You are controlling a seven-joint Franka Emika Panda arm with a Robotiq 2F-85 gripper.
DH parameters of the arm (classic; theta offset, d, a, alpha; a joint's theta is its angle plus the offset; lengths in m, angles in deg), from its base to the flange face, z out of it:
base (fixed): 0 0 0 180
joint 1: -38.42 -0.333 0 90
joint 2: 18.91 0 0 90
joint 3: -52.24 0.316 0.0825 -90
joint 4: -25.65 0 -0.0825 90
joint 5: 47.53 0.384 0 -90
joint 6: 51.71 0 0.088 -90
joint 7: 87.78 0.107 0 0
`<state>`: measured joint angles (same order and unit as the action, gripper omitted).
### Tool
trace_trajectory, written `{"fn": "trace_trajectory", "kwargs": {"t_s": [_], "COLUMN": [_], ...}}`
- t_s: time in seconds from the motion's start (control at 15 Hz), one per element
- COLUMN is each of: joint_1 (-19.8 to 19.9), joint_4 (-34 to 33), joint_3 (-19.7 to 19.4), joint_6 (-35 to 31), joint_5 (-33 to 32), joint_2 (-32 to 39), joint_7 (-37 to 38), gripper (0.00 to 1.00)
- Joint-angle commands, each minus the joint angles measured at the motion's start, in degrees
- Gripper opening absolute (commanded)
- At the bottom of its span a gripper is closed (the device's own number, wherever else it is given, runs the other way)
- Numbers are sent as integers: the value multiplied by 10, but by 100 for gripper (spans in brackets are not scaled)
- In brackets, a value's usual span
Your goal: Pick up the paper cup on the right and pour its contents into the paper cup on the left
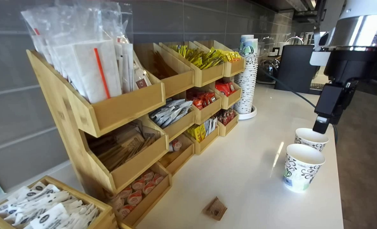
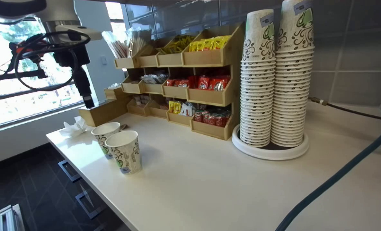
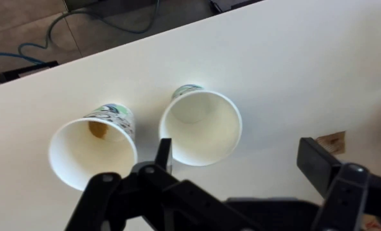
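Two patterned paper cups stand upright, close together. In the wrist view, the left cup (image 3: 81,154) has something brown at its bottom, and the right cup (image 3: 206,128) shows only a bare white inside. The cup with brown contents is the farther cup (image 1: 322,144) in an exterior view and the nearer cup (image 2: 126,157) in an exterior view. The bare cup also shows in both exterior views (image 1: 301,171) (image 2: 100,136). My gripper (image 3: 235,149) is open and empty, fingers pointing down above the cups (image 1: 322,124) (image 2: 88,102). Its left finger overlaps the bare cup's rim in the wrist view.
The cups stand near the edge of the white counter (image 2: 177,192). A brown packet (image 1: 215,209) lies on it. A wooden condiment shelf (image 1: 128,106) and tall cup stacks (image 2: 258,96) stand along the wall. Crumpled napkins (image 2: 74,126) lie at the counter's end. A thick cable (image 2: 344,173) crosses in front.
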<state>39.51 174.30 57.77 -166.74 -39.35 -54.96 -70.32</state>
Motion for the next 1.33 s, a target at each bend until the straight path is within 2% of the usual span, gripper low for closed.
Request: {"fn": "trace_trajectory", "kwargs": {"t_s": [0.0, 0.33, 0.6, 1.0, 1.07, 1.27], "joint_1": [61, 145, 184, 203, 199, 201], "joint_4": [10, 10, 17, 32, 29, 30], "joint_3": [-29, -72, -95, -126, -120, -127], "joint_6": [25, 52, 57, 4, 28, 12], "joint_5": [-27, -39, -18, 19, -3, 6], "joint_2": [-41, -39, -6, 47, 30, 50], "joint_7": [43, 89, 135, 180, 165, 169], "gripper": [100, 100, 100, 100, 100, 100]}}
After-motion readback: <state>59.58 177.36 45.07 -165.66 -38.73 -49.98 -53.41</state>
